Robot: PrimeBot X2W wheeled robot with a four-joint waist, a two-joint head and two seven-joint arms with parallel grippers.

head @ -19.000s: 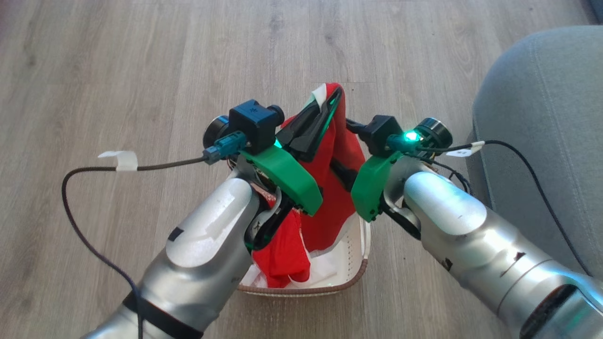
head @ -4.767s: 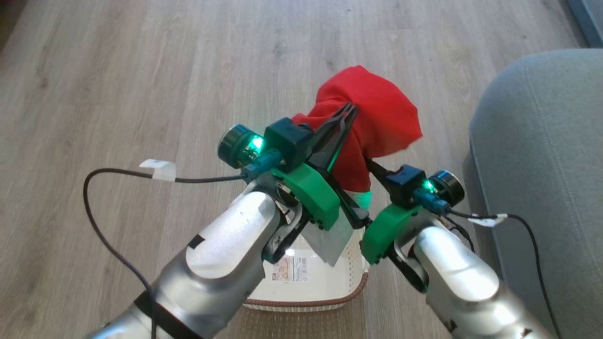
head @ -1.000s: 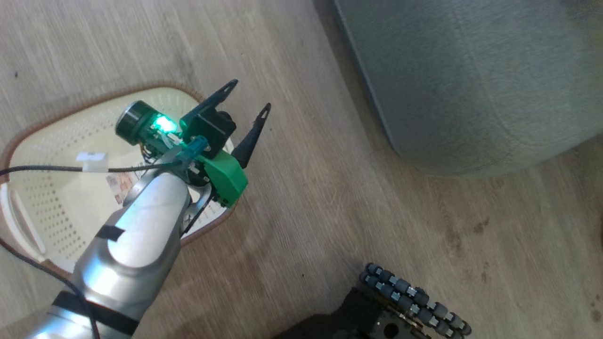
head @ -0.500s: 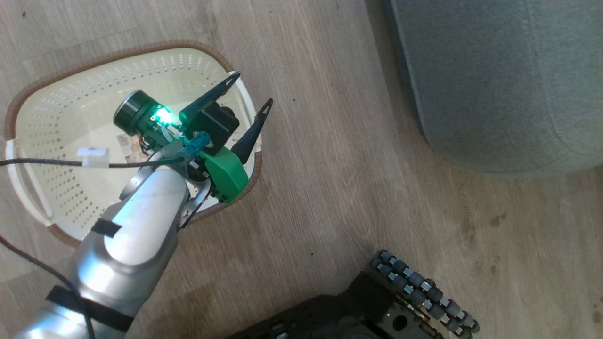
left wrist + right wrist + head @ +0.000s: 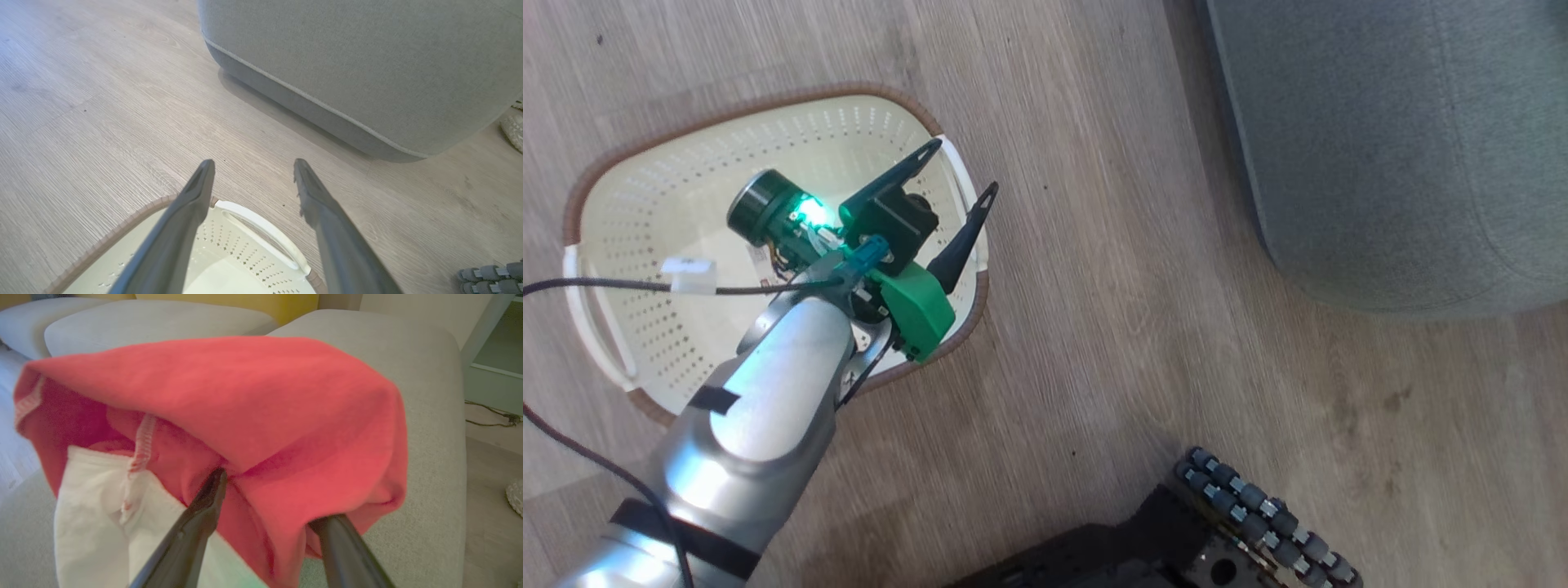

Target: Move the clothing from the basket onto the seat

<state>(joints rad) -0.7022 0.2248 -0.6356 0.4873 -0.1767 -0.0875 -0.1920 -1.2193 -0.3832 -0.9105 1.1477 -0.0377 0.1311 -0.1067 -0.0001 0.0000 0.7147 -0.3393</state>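
Note:
The cream basket (image 5: 768, 94) stands on the wood floor at the left, and what shows of its perforated inside is bare. My left gripper (image 5: 964, 167) hovers open over the basket's right handle, nothing between its fingers. In the left wrist view its fingers (image 5: 253, 163) point past the basket rim (image 5: 261, 222) toward the grey seat (image 5: 367, 61). In the right wrist view the red clothing (image 5: 245, 396) with a white panel is at the fingertips of my right gripper (image 5: 271, 498). That gripper's fingers stand apart, just above the seat (image 5: 425, 396). The seat (image 5: 1380, 147) lies at the upper right of the head view.
My dark wheeled base (image 5: 1258, 514) with its rollers sits at the bottom of the head view. More grey cushions (image 5: 143, 322) and a yellow backrest (image 5: 245, 302) lie beyond the seat. A cable (image 5: 490, 416) runs on the floor to its right.
The head camera has swung, so the basket and the seat now sit higher and further left in the picture. My left gripper has opened and is now over the basket's right edge.

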